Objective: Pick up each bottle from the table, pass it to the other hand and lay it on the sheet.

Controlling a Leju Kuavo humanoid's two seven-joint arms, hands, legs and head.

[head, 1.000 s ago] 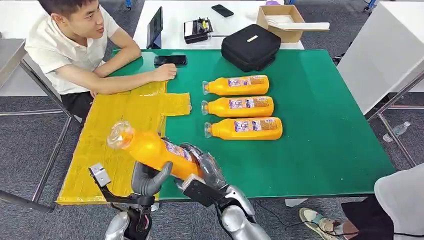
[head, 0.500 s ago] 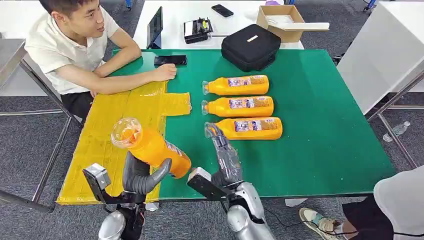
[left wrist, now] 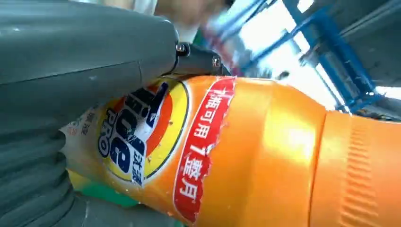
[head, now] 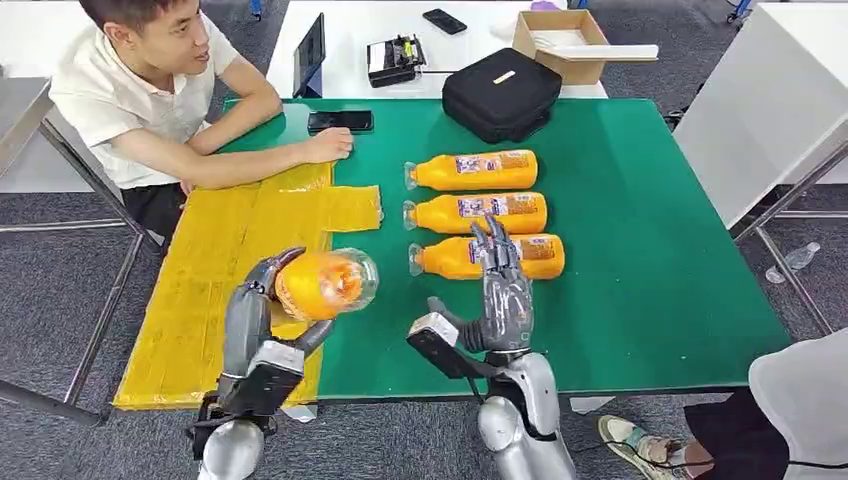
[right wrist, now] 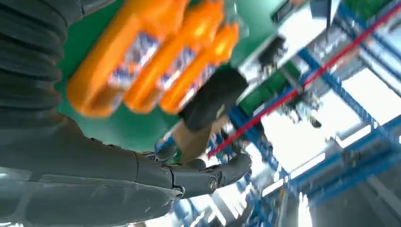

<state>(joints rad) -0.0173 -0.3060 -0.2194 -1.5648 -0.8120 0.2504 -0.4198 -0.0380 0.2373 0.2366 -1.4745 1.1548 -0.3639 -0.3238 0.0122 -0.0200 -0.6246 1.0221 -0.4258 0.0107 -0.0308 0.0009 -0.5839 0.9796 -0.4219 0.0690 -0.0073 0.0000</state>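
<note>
One bottle point(head: 322, 284) sits clamped in left hand point(head: 262, 330) fingers; right hand point(head: 500, 300) fingers splayed; tilted, it could slip onto the sheet's point(head: 215, 270) near edge.

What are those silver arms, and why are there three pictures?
They belong to a robot. The big picture is from a camera up on its body, looking down at a green table. The other two come from small cameras at its wrists, so they look tilted.

The left hand holds an orange bottle; up close, its label fills the left wrist picture. The right hand is open and holds nothing.

Three more bottles lie in a row on the table. Beside them is a yellow sheet, where the bottles should go. A person sits at the far corner with an arm resting on the table.
</note>
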